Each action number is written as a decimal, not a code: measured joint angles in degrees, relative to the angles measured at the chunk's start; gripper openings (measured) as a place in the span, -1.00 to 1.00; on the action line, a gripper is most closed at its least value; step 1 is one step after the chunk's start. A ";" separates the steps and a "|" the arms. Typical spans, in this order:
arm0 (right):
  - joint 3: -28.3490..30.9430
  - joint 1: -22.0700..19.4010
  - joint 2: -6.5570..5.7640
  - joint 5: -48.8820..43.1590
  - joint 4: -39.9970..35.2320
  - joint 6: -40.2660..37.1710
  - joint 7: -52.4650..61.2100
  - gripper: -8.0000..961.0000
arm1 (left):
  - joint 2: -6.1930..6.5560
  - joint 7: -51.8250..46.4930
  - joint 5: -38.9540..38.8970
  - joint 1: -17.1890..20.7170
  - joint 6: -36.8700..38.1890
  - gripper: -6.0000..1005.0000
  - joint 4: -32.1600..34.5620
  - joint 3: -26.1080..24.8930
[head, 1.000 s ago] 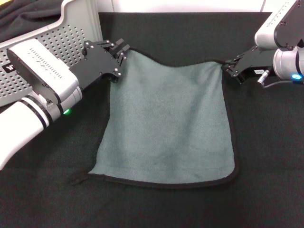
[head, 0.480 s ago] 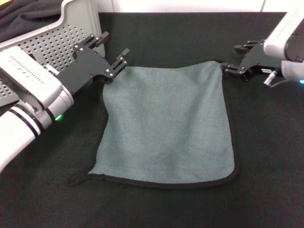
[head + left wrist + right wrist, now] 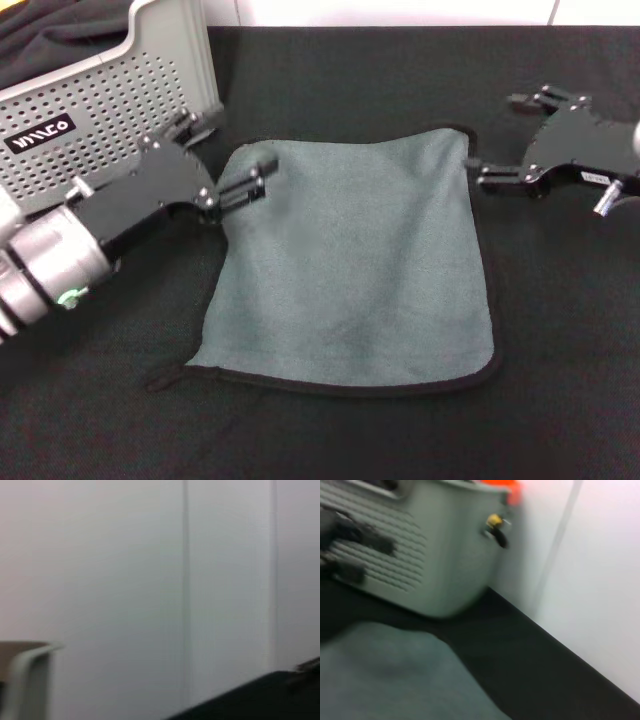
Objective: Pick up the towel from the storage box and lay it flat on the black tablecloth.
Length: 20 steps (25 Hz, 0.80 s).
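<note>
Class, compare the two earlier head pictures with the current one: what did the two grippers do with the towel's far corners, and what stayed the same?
Both let go. The left gripper and right gripper held the far corners pinched and raised; now their fingers are open and the towel lies flat on the black tablecloth, far edge dropped. The left arm has drawn back toward the robot, the right outward. The storage box and the towel's near edge stayed put.

grey-green towel (image 3: 350,260) w/ black edging, matte black tablecloth (image 3: 330,90), lt grey perforated storage box (image 3: 120,100), black label

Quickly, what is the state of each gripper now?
Left gripper: open, holding nothing, at the towel's far left corner.
Right gripper: open, holding nothing, at its far right corner.
</note>
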 joint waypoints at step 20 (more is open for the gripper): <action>23.56 2.73 -0.23 22.73 7.47 -61.59 -17.17 0.84 | 5.28 -30.15 19.38 -0.39 30.63 0.73 18.31 -2.34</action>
